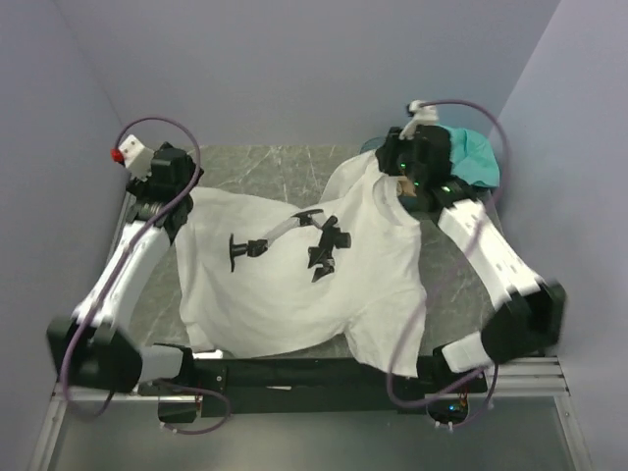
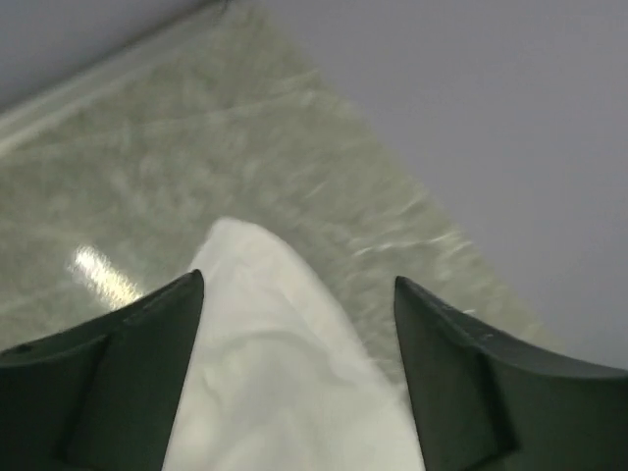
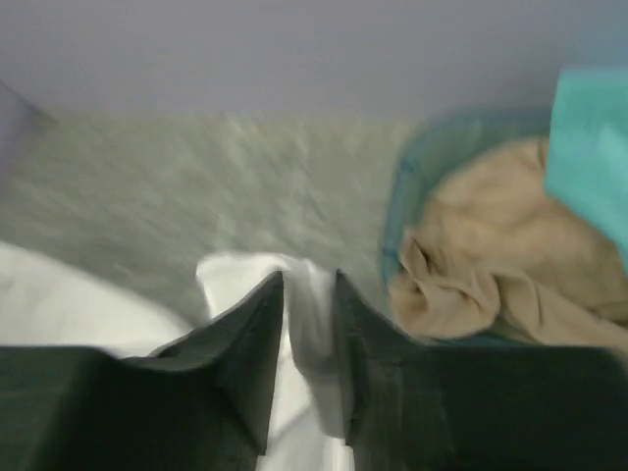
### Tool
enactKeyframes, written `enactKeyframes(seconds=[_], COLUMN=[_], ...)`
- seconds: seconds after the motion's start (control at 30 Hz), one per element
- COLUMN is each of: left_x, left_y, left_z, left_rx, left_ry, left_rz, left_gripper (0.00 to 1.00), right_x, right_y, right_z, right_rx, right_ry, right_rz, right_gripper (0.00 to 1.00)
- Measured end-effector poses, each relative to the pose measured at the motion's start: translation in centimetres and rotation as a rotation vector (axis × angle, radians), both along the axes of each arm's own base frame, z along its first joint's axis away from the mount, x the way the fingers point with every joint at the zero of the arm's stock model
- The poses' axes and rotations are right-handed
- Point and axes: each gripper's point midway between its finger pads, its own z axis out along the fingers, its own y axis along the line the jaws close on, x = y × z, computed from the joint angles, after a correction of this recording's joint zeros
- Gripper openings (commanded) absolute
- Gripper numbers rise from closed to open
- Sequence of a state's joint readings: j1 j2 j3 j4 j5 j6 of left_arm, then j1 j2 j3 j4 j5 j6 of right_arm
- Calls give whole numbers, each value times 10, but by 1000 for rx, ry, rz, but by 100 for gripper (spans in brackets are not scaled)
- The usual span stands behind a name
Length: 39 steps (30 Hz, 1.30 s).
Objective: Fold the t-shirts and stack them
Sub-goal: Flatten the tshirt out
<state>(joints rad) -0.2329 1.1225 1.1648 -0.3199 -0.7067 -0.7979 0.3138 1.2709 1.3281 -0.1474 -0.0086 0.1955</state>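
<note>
The white t-shirt (image 1: 294, 294) lies spread on the marble table (image 1: 275, 167), its black chest print (image 1: 324, 245) facing up and its hem hanging over the near edge. At the shirt's far left corner my left gripper (image 1: 183, 206) stands open; in its wrist view (image 2: 298, 283) a point of white cloth (image 2: 275, 373) lies loose between the wide-apart fingers. My right gripper (image 1: 397, 186) is at the far right corner, its jaws (image 3: 309, 277) nearly together on a fold of white cloth (image 3: 312, 324). The tan t-shirt (image 3: 491, 265) and teal t-shirt (image 3: 594, 147) lie crumpled in the basket.
The round translucent green basket (image 3: 397, 226) stands at the table's far right corner, just beyond my right gripper, with teal cloth (image 1: 476, 157) spilling over it. Walls close in the table at the back and both sides. Bare marble shows behind the shirt.
</note>
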Motion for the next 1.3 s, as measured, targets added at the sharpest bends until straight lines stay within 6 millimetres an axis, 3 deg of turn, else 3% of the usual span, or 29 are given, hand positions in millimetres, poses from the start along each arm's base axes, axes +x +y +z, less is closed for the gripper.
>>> enactKeyframes(seconds=[0.03,0.1,0.13,0.17,0.23,0.3,0.4,0.5,0.57,0.67,0.73,0.83,0.9,1.0,1.2,1.3], left_x=[20,44,50,52,56,58,52,29,11,-17,-35,-60,-68,-62,-40,-9], left_y=[7,24,32,39,41,33,16,3,-5,-15,-22,-28,-29,-28,-26,-28], left_z=[-40,-109,-135,-160,-184,-185,-164,-155,-162,-194,-218,-248,-258,-263,-297,-292], left_rx=[-6,-43,-60,-75,-101,-124,-160,-201,-232,-284,-320,-361,-372,-371,-370,-369], left_ry=[110,304,382,469,563,571,497,436,423,470,505,560,580,578,672,649], left_rz=[6,16,25,33,20,-17,-95,-159,-193,-221,-238,-242,-237,-229,-210,-223], left_gripper=[96,99,99,100,99,100,99,100,99,99,99,100,99,99,99,99], right_x=[24,53,58,60,55,51,45,22,1,-32,-58,-89,-102,-106,-106,-106], right_y=[4,8,9,8,6,5,5,10,19,35,45,44,41,40,38,37], right_z=[-41,-123,-157,-183,-209,-202,-162,-126,-124,-158,-200,-253,-275,-290,-327,-343], right_rx=[-17,-63,-86,-108,-136,-136,-100,-60,-48,-54,-66,-70,-69,-69,-99,-117], right_ry=[96,283,368,436,514,506,407,313,296,361,460,607,680,727,833,884], right_rz=[-7,-18,-23,-27,-33,-38,-37,-21,8,64,112,125,119,104,68,48], right_gripper=[84,87,88,88,89,89,90,91,91,91,91,91,91,91,91,91])
